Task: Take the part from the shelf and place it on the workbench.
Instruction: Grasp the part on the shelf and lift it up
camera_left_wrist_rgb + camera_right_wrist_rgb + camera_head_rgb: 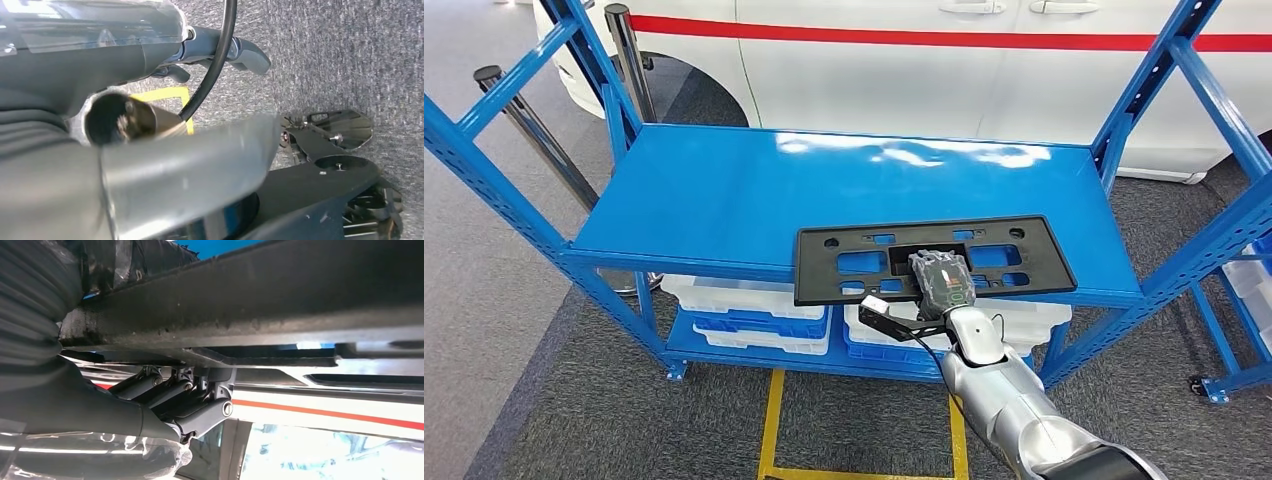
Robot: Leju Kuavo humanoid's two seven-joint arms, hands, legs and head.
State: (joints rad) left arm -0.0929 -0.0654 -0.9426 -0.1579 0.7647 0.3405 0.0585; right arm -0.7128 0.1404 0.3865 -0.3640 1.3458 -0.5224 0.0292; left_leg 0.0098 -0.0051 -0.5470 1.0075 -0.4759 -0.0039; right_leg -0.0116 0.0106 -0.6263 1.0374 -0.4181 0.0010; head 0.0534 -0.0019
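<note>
1. The part (934, 258), a flat black plate with several cut-outs, lies on the blue shelf (724, 195) at its front edge, toward the right front corner, its near long side jutting slightly over the edge.

2. The right hand (942, 280) sits over the part's middle near that front edge. In the right wrist view the fingers (170, 395) lie over the part's upper face while the thumb is beneath it, so I judge the hand to be clamped on the plate across its near edge.

3. The left hand (240, 52) hangs down over grey carpet with its fingers open and nothing in them.

4. The step in hand looks like securing the grasp before the lift. A wide, thin plate held at one spot will want to tip, so the hold should stay close to the plate's middle along its length, as it now is.

5. Lift straight up first, just enough to free the far long side from the shelf surface, then draw it back toward the body, keeping it level.

6. Mind the blue upright (1214, 230) at the right front corner: the part's right end lies near it and could catch if the plate swings.

7. The workbench cannot be made out in these pictures, so the robot will probably need to turn while carrying.
</note>
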